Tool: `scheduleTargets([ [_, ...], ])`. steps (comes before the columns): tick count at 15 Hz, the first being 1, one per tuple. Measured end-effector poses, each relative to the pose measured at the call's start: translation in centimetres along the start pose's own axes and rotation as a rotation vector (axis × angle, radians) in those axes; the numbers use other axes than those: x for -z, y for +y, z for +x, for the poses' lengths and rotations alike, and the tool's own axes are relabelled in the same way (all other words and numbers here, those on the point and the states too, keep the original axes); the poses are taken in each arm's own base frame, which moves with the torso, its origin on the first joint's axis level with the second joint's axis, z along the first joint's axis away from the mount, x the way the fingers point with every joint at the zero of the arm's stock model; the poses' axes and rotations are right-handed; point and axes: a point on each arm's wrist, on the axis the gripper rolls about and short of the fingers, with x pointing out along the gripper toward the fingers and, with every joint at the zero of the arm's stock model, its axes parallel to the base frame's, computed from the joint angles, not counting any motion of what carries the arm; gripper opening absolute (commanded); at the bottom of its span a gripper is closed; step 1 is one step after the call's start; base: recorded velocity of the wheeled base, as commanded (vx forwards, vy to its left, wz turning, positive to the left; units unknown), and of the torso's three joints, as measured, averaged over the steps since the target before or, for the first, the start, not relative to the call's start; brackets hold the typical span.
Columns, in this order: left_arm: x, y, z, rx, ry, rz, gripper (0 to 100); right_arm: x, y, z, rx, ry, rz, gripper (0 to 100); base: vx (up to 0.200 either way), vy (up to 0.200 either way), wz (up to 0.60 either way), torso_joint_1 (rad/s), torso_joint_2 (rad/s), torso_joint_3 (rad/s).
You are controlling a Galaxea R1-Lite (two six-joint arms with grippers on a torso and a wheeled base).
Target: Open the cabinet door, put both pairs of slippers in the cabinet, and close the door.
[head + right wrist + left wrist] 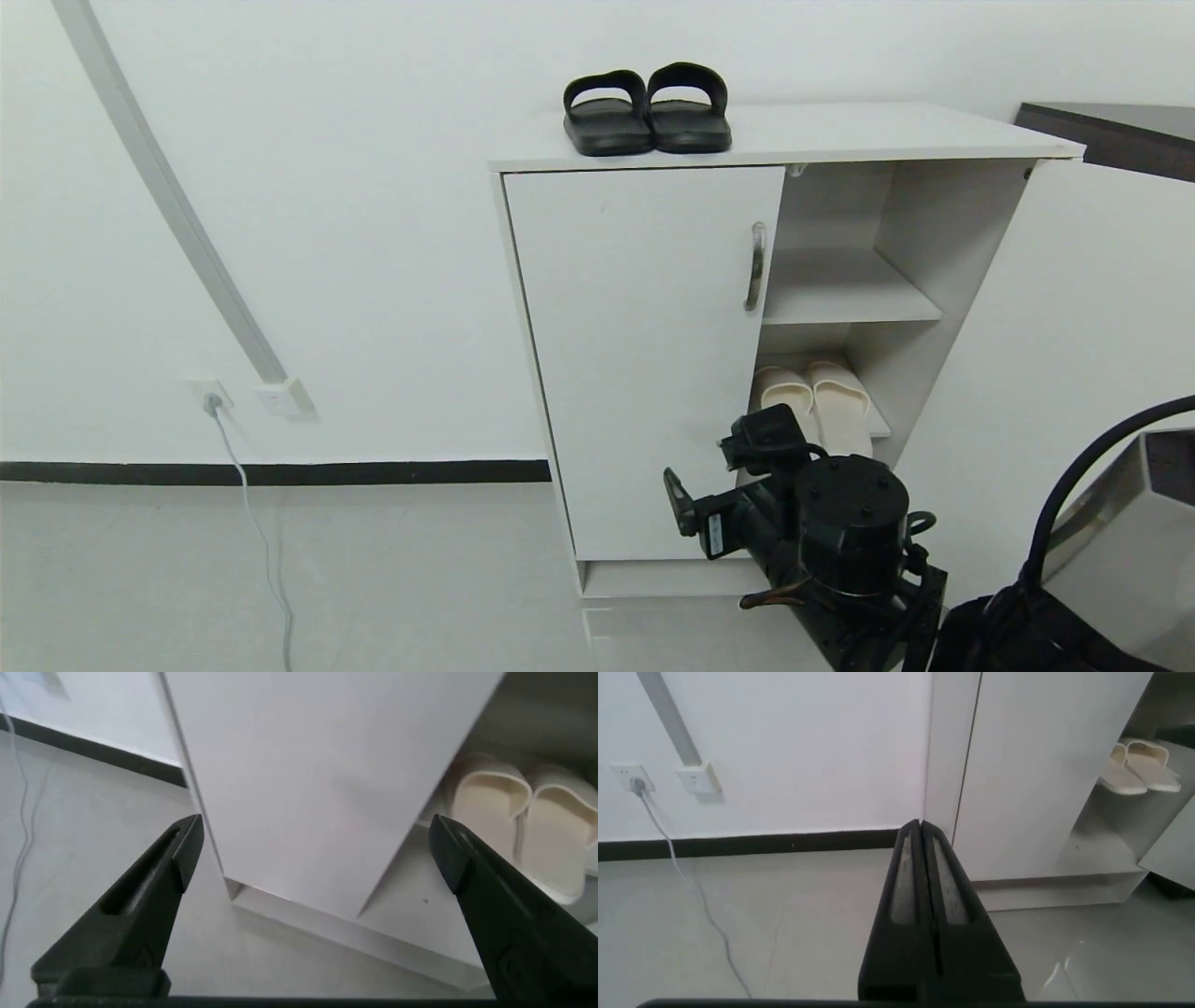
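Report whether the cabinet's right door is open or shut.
Open: the right door stands swung out, baring a shelf and the cream slippers inside.

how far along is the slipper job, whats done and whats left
Done: the right door stands open and the cream slippers sit on the lower shelf inside. In hand: nothing, the right gripper is open and empty. Left: the black slippers on the cabinet top go in, then the door shuts.
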Motion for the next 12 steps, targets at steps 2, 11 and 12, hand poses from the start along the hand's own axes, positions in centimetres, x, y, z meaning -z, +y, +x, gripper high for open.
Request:
scheduleTargets([
  [2,0.00,0.00,0.00,0.001,0.000,0.000,0,0.02,0.04,-0.01,-0.001,0.000,-0.002,100,0.000,0.000,0.00,0.000,0.00,0.000],
  [11,0.00,0.00,0.00,0.000,0.000,0.000,0,0.15,-0.03,-0.06,0.000,0.005,-0.005,100,0.000,0.000,0.00,0.000,0.00,0.000],
  [12,0.01,0.00,0.00,0.001,0.001,0.000,0,0.16,0.01,-0.08,-0.008,0.006,-0.006,100,0.000,0.000,0.00,0.027,-0.13,-0.115],
])
